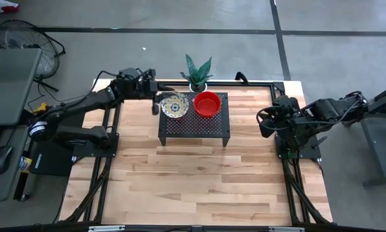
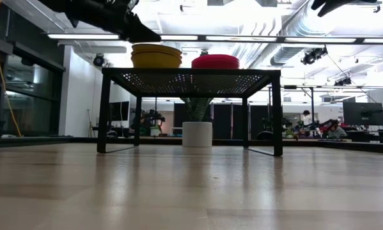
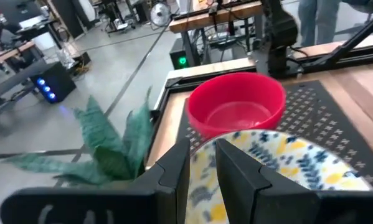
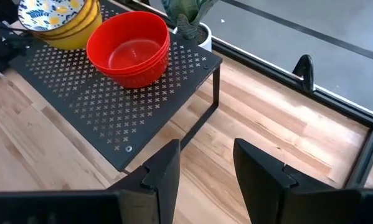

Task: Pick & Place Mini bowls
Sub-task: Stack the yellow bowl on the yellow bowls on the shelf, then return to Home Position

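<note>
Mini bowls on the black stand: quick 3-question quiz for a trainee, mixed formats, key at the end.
1. True or false: the red bowls are nested in a stack on the perforated black stand.
2. Which gripper is at the rim of the patterned yellow bowls?
A. left gripper
B. right gripper
C. neither
3. Fill in: behind the stand, in a white pot, stands a ____.

Key:
1. True; the right wrist view shows several red rims stacked.
2. A; its fingers straddle the top bowl's rim, while the right gripper waits partly shut at the table's right side.
3. Plant.
</note>
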